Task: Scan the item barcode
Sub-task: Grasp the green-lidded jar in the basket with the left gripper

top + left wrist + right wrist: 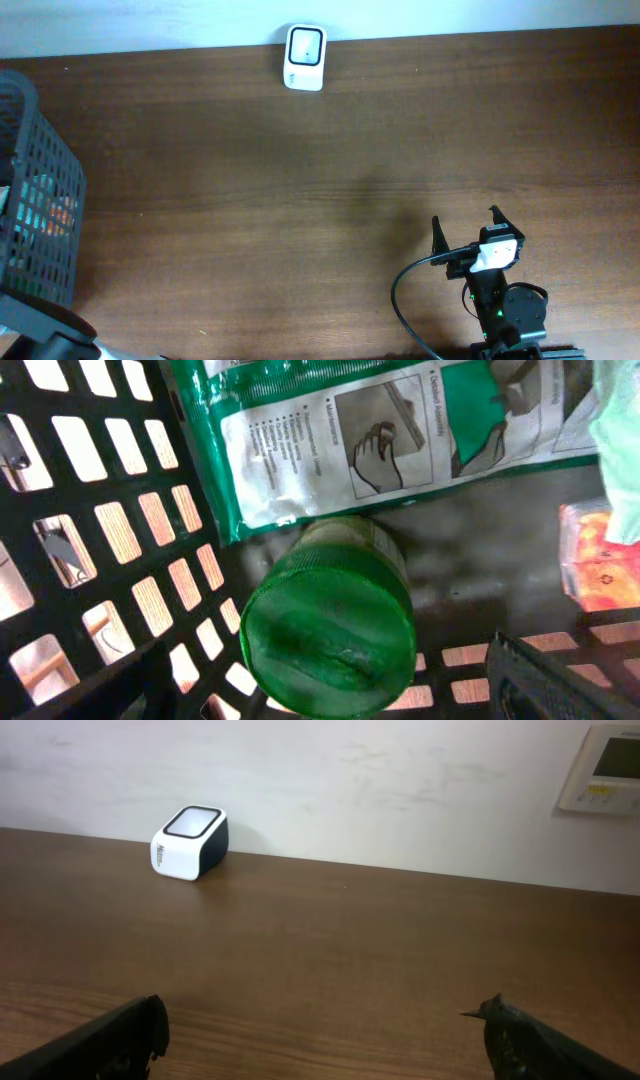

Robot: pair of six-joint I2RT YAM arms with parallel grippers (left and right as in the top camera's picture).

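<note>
Green jar lid (pixel 328 628) dead centre under the left gripper (pixel 330 695), jaws wide; green-white packet (pixel 380 430) just beyond, orange pack (pixel 595 555) off right, black basket (pixel 60 560) all round.

My white scanner (pixel 304 57), its dark-framed window facing up, stood at the far edge of the table (pixel 300 200). The green-lidded jar (pixel 328 625) sat in my black mesh basket (pixel 480 570), lid toward the camera, touching a green-and-white printed packet (pixel 400 430). An orange packet (pixel 600 555) lay near.
</note>
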